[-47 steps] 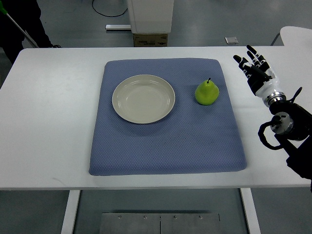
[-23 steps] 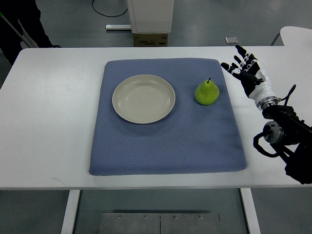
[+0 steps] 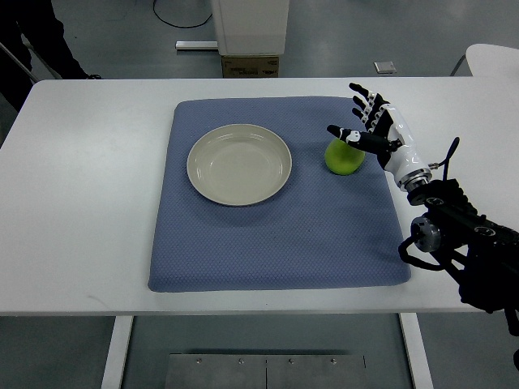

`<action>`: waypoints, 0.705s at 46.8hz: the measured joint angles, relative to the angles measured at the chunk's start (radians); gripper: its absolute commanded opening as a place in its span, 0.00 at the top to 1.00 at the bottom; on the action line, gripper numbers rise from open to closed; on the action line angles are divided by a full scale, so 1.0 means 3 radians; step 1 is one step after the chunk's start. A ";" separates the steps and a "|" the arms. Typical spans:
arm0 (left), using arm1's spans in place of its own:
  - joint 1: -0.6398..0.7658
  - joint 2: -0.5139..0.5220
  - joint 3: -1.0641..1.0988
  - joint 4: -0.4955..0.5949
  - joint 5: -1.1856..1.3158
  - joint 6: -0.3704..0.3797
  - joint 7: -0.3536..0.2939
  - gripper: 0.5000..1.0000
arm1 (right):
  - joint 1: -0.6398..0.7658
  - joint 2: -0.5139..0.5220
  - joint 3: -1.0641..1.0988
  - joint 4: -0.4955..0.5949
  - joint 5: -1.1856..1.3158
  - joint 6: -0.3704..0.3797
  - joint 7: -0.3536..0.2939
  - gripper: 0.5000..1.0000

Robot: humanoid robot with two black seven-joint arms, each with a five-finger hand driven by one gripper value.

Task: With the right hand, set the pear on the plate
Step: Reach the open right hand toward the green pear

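A green pear [image 3: 342,157] stands upright on the right part of a blue mat [image 3: 276,235]. To its left on the same mat lies an empty cream plate [image 3: 239,164]. My right hand [image 3: 365,126] reaches in from the right edge and hovers just over and beside the pear's top, its fingers spread and holding nothing. The thumb tip hides the pear's stem. The left arm does not show.
The mat lies on a white table [image 3: 89,194]. Behind the table's far edge stand a white machine base [image 3: 250,24] and a small cardboard box [image 3: 250,66]. A person's dark legs [image 3: 36,36] show at the top left. Another white tabletop [image 3: 495,58] pokes in at the top right.
My right hand has travelled left from the table's right side to the pear, staying open. The pear and plate have not moved.
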 measured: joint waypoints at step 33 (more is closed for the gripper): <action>0.0001 0.0000 0.0000 0.0000 0.0000 -0.0001 0.0000 0.00 | 0.0077 0.0126 -0.0397 -0.0391 0.0004 -0.0265 -0.0002 0.00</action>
